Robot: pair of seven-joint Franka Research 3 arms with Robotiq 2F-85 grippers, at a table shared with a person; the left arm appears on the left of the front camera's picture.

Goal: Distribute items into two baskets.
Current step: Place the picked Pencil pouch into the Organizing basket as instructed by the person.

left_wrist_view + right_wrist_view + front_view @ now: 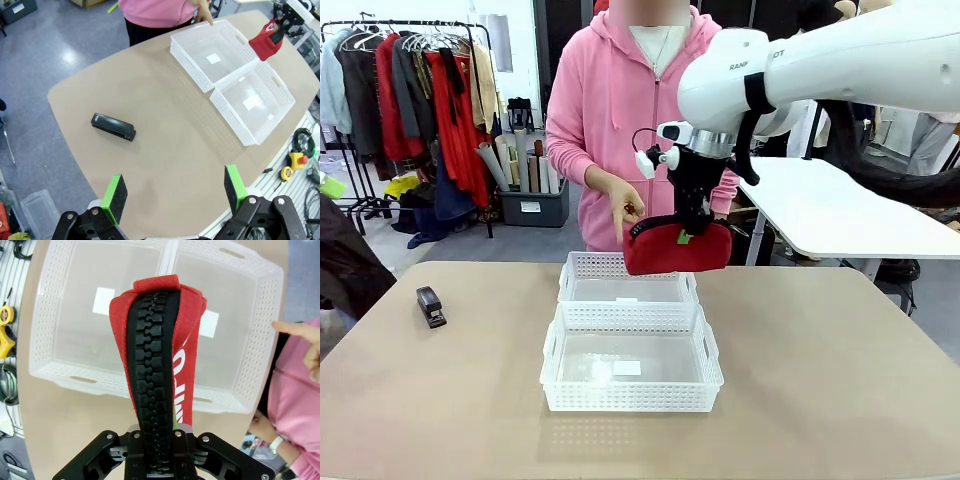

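Note:
My right gripper (687, 236) is shut on the red pouch (677, 247), which hangs in the air above the right rear of the far basket (626, 280). In the right wrist view the red pouch (157, 345) with its black zipper rises between the jaws over both baskets. The near basket (631, 358) carries a small white label and holds nothing. A black stapler (430, 306) lies on the table at the left; my left gripper (174, 196) hovers open high above the table near the stapler (113, 126). The person's hand (620, 208) points down beside the pouch.
A person in a pink hoodie (620, 100) stands at the far edge behind the baskets. A white table (840, 210) stands to the right rear, a clothes rack (410, 90) at the left rear. Bare tabletop (840, 380) lies right of the baskets.

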